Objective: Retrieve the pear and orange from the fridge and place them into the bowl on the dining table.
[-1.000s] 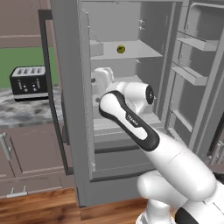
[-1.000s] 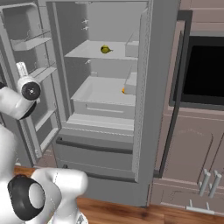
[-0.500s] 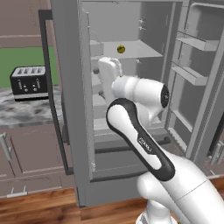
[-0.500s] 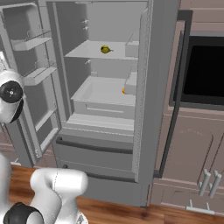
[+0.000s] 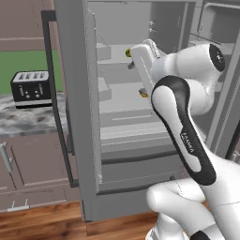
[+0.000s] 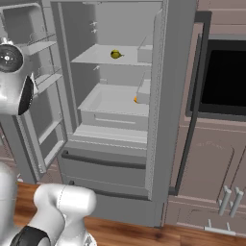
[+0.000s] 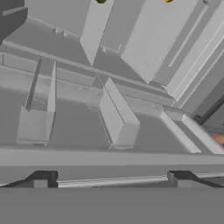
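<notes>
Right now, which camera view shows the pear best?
The right base view: the pear sits whole and unblocked on the fridge's upper shelf. The left base view catches its edge beside the arm; the hand view clips it at the top edge.

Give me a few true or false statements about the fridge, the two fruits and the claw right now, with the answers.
1. The fridge has its doors open. True.
2. The pear sits on a higher shelf than the orange. True.
3. The claw is shut on the orange. False: it is open and holds nothing; both fruits are inside the fridge.
4. The toaster stands inside the fridge. False: it stands on the counter beside the fridge.
5. The pear and orange touch each other. False: they lie apart, on different levels.
</notes>
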